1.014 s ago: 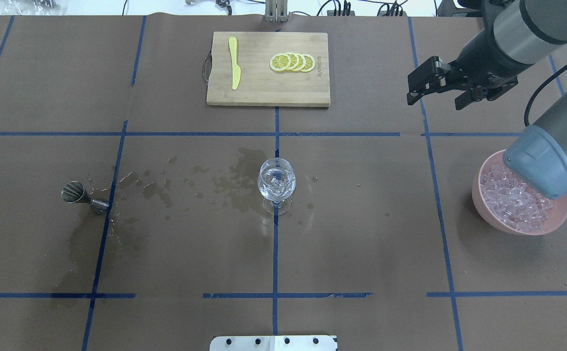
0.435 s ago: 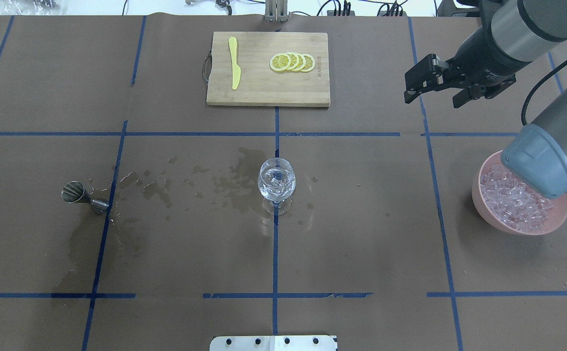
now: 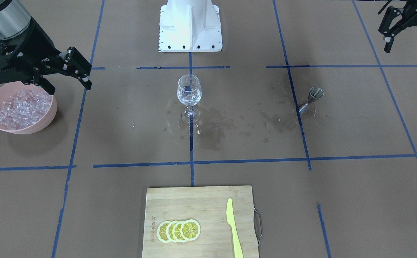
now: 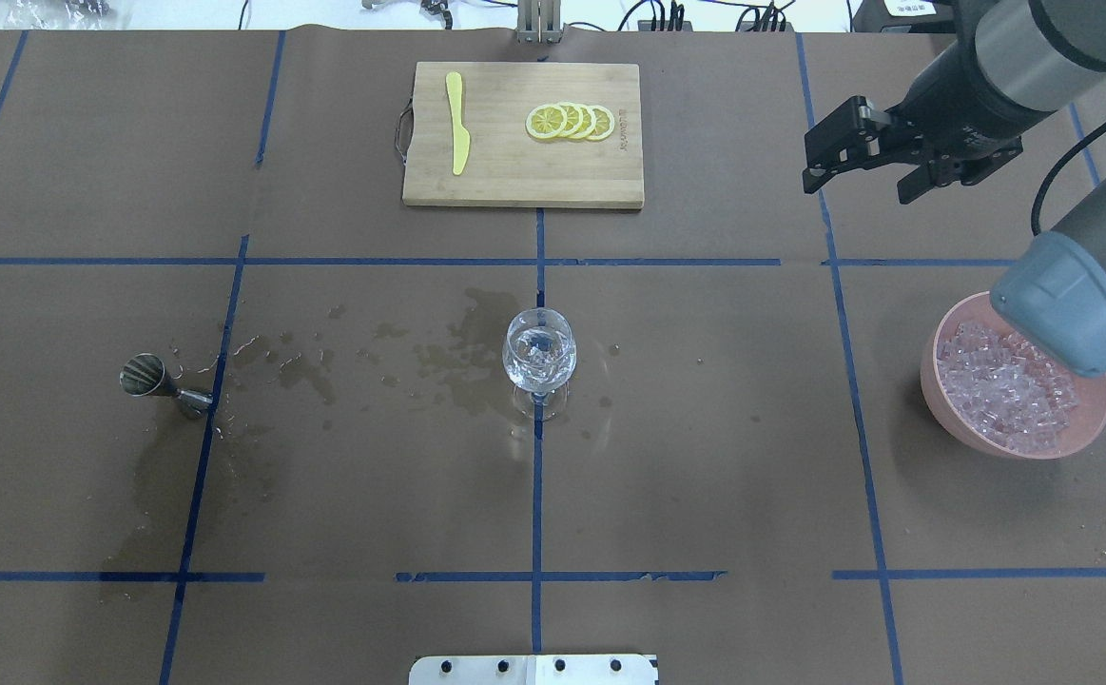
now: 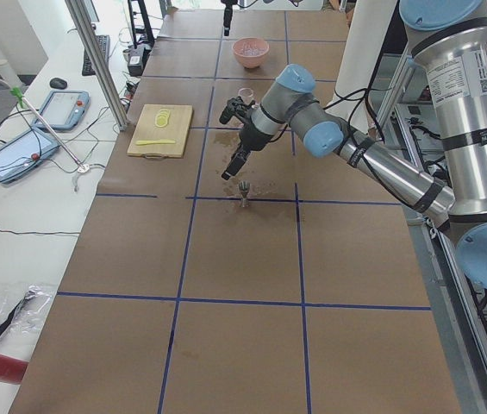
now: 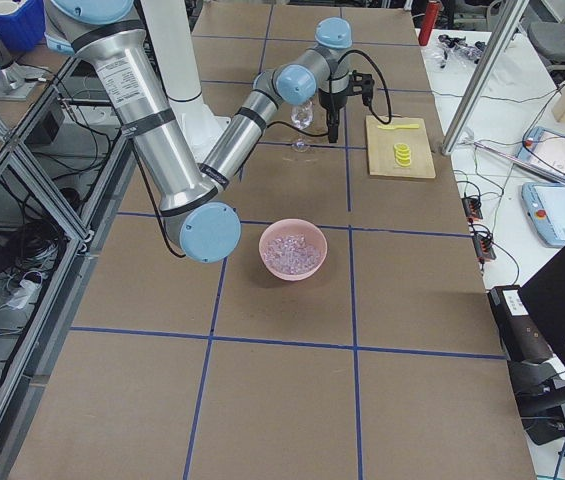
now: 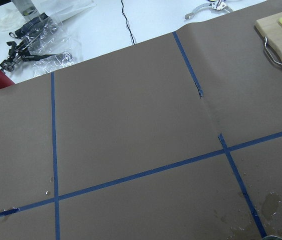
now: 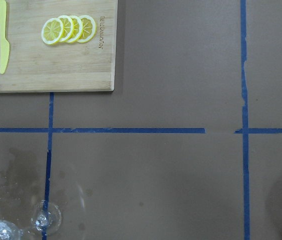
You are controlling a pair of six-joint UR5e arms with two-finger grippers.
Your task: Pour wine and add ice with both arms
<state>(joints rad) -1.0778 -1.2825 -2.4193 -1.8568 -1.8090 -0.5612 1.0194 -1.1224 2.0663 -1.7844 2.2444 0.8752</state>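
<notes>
The wine glass [image 4: 539, 357] stands upright at the table's middle with ice cubes in it; its foot also shows in the right wrist view [image 8: 46, 220]. No wine can be made out. More ice [image 4: 1004, 385] fills a pink bowl [image 4: 942, 423] at the right. My right gripper [image 4: 857, 188] hangs open and empty in the air beyond that bowl, well right of the glass. My left gripper [image 3: 407, 46] is raised, open and empty, off to the side of a steel jigger [image 3: 312, 97]. That jigger [image 4: 148, 376] stands upright left of the glass.
A wooden cutting board [image 4: 505, 181] with lemon slices [image 4: 570, 122] and a yellow knife [image 4: 457, 124] sits at the far middle. Wet stains [image 4: 457, 357] spread over the brown paper between jigger and glass. The white pedestal base [image 3: 190, 27] stands at the robot's side.
My right gripper has drifted slightly to the right and toward the far edge, staying open. Glass, bowl and jigger have not moved.
</notes>
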